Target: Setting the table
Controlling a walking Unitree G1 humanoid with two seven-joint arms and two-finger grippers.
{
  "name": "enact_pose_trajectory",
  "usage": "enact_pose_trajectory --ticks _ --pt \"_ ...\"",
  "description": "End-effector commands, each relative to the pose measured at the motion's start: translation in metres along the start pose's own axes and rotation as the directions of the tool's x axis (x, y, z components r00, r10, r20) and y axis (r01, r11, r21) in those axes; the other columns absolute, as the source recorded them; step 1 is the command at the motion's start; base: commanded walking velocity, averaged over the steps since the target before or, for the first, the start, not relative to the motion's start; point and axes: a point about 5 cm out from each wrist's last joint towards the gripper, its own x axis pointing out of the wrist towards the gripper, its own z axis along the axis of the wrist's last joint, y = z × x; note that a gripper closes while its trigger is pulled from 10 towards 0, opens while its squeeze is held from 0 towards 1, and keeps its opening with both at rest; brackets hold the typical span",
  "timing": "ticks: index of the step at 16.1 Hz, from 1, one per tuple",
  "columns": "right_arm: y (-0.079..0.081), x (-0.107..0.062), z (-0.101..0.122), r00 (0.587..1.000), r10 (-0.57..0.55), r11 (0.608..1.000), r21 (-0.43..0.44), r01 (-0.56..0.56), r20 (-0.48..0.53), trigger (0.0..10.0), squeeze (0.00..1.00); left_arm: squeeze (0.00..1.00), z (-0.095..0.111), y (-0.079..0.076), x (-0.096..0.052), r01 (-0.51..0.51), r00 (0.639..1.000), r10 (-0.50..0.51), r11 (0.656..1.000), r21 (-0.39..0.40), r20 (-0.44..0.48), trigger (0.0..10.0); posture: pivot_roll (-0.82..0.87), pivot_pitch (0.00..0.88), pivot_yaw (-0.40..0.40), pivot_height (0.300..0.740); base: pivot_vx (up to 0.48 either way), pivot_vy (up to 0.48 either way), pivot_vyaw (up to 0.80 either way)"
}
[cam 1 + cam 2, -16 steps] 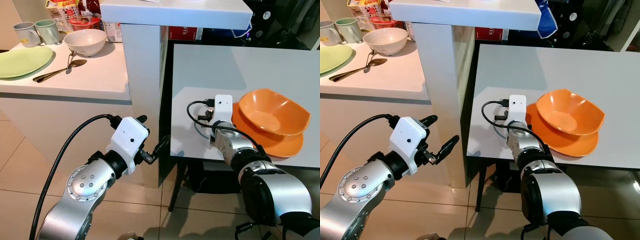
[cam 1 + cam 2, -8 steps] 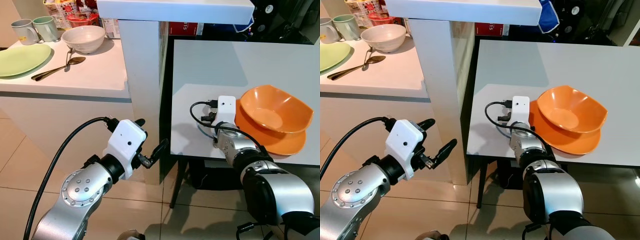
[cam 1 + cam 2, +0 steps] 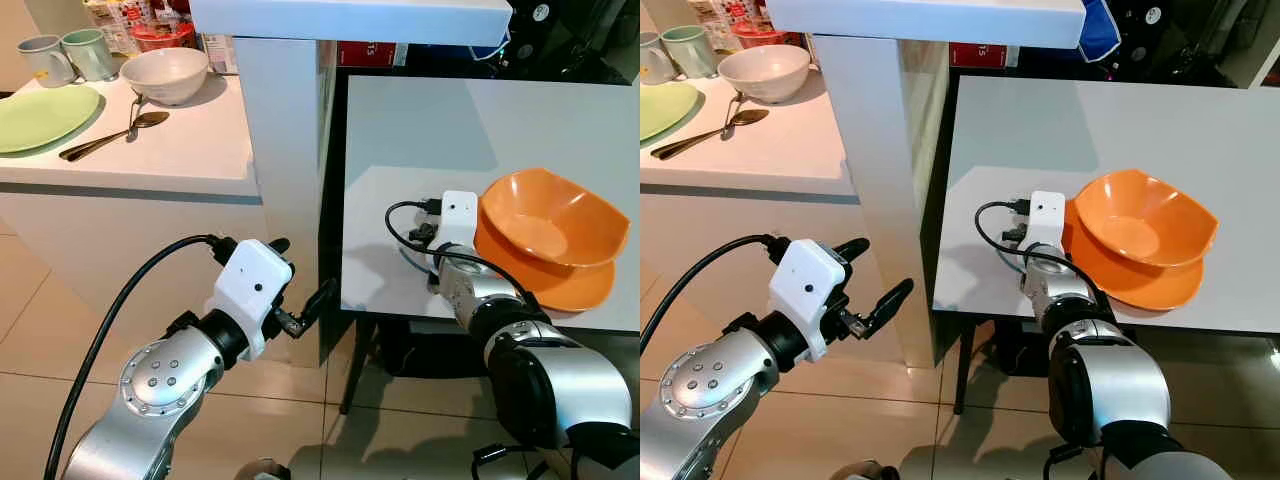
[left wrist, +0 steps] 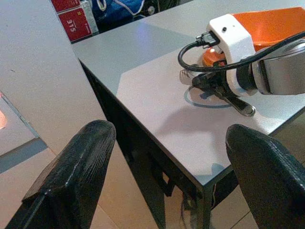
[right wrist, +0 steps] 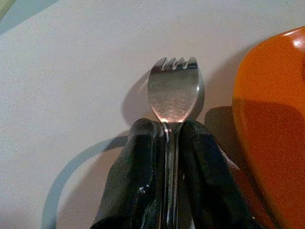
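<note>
1. Gripping a fork by its handle, the right pincer is clenched on it low over the grey tabletop, near the front edge.
2. Fork tines point away from the pincer, and the fork's head casts a shadow on the tabletop just beside the plate; whether it touches the surface cannot be told.
3. Plate, orange, sits at the tabletop's front right, close to the front edge, with an orange bowl stacked in it.
4. Right wrist's white camera housing stands just beside the bowl's near-left rim.
5. Left pincer hangs released, fingers spread wide, just above tabletop height, in front of the white pillar and near the grey tabletop's front left corner.
6. White tabletop to the left carries a green plate, a spoon, a white bowl and two mugs toward its back edge.
7. Spoon's bowl end lies just in front of the white bowl.
</note>
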Motion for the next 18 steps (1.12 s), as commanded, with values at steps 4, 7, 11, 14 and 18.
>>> enact_pose_trajectory --ticks 4,7,11,14,18 --pt "0.0 0.001 0.007 1.0 0.009 1.0 0.005 -0.009 0.008 10.0 1.0 0.0 0.002 0.001 -0.003 -0.01 1.0 0.01 1.0 0.008 0.0 10.0 0.22 0.078 0.025 0.74 0.0 0.0 0.0" --pt "0.003 0.001 0.01 0.999 0.034 0.999 -0.004 -0.034 0.022 10.0 1.0 0.0 0.003 0.002 -0.002 -0.015 1.0 0.015 1.0 0.012 0.002 10.0 0.22 0.069 0.024 0.74 0.0 0.0 0.0" --pt "0.004 0.001 0.019 0.998 0.035 0.999 -0.018 -0.034 0.056 10.0 1.0 0.0 0.003 0.005 0.0 -0.018 1.0 0.017 1.0 0.016 0.008 10.0 0.22 0.049 0.025 0.74 0.0 0.0 0.0" --pt "0.006 0.002 0.023 0.997 0.028 0.999 -0.023 -0.027 0.067 10.0 0.0 0.0 0.003 0.005 0.002 -0.012 1.0 0.011 1.0 0.021 0.013 10.0 0.22 0.034 0.026 0.74 0.0 0.0 0.0" --pt "0.01 0.001 0.034 0.991 0.026 0.999 -0.022 -0.023 0.133 10.0 0.0 0.0 0.004 0.008 0.006 -0.011 1.0 0.01 1.0 0.028 0.021 10.0 0.22 0.017 0.027 0.74 0.0 0.0 0.0"
